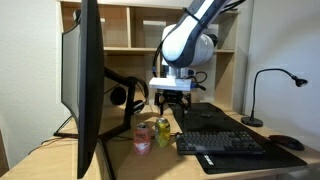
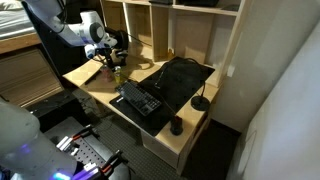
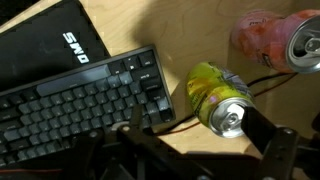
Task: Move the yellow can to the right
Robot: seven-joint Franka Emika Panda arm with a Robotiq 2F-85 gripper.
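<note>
The yellow can (image 3: pixel 212 92) stands upright on the wooden desk, its metallic top showing in the wrist view. It stands between the pink can (image 3: pixel 268 38) and the black keyboard (image 3: pixel 80 105). In an exterior view the yellow can (image 1: pixel 162 128) is just right of the pink can (image 1: pixel 143 136). My gripper (image 1: pixel 172 99) hangs open and empty a little above the yellow can, not touching it. In the wrist view the gripper (image 3: pixel 200 140) has its fingers spread, and the can's top lies close to the right finger. The cans (image 2: pixel 118 72) look tiny in the other exterior view.
A large monitor (image 1: pixel 86 80) stands left of the cans. The keyboard (image 1: pixel 220 143) lies on a black mat (image 2: pixel 182 72) to their right. A desk lamp (image 1: pixel 268 92) and a mouse (image 1: pixel 286 142) are at the far right. Shelves (image 1: pixel 130 30) stand behind. A thin cable (image 3: pixel 265 80) runs by the cans.
</note>
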